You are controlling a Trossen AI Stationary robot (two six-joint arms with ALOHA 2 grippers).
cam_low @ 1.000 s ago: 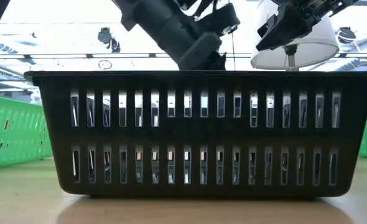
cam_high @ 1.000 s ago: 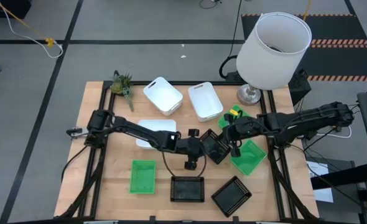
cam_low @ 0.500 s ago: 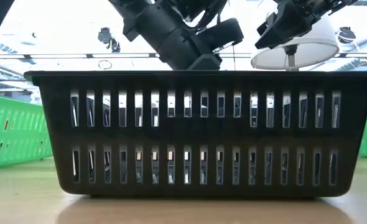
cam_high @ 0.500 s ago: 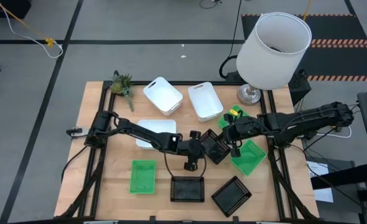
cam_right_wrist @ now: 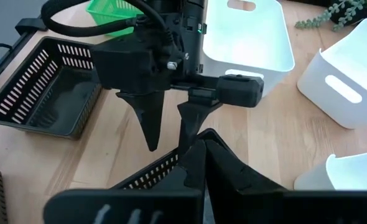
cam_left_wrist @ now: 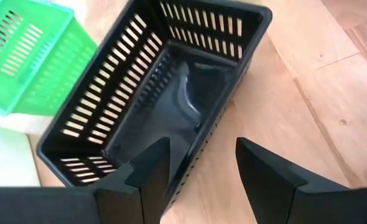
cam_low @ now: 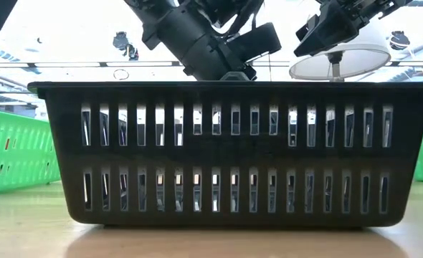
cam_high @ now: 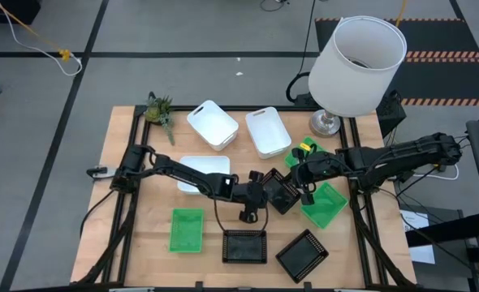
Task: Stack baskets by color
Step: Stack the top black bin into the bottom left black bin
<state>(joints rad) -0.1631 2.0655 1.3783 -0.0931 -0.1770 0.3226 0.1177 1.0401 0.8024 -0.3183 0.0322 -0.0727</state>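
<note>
The light wooden table (cam_high: 142,235) stands on a grey floor crossed by dark lines, with a large white lampshade (cam_high: 359,55) at its far right corner and a plant sprig (cam_high: 159,110) at the far left. Three white baskets (cam_high: 213,124) sit toward the back, green baskets (cam_high: 186,229) at front left and right, and two black baskets (cam_high: 245,246) along the front edge. At centre the left gripper (cam_left_wrist: 199,163) hangs released over the rim of a third black basket (cam_left_wrist: 165,106); the right gripper (cam_right_wrist: 199,155) is clenched in the air well above that basket. In the low view one black basket blocks nearly everything behind it.
</note>
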